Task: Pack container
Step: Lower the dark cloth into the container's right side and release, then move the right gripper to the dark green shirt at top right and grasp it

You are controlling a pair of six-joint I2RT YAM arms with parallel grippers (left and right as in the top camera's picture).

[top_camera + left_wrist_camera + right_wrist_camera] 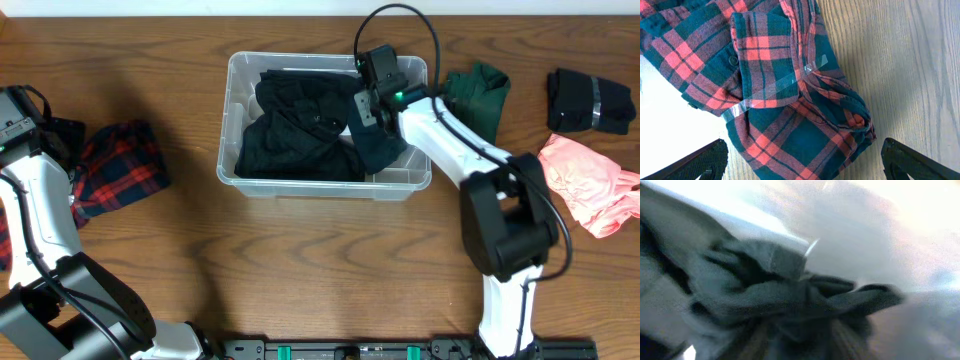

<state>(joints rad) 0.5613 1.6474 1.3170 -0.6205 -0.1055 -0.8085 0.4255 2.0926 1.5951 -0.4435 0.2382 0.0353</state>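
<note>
By the table's (pixel 300 270) left edge, the left gripper (pixel 804 145) hangs over a red plaid shirt (pixel 780 85), fingers spread wide and holding nothing. Farther back, mid-table, stands the clear container (pixel 320 187), full of black clothes (pixel 300 135). The right gripper (pixel 365 112) sits low at its right end, against a dark green cloth (pixel 790 295) — spread or pinching, I cannot tell. Toward the far right corner lie a pink garment (pixel 590 180), a green one (pixel 480 95) and a black bundle (pixel 588 100).

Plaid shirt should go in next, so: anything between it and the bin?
Nothing visible: bare table lies between the plaid shirt and the bin. The right tool hangs over the bin's right end, above dark clothes.
</note>
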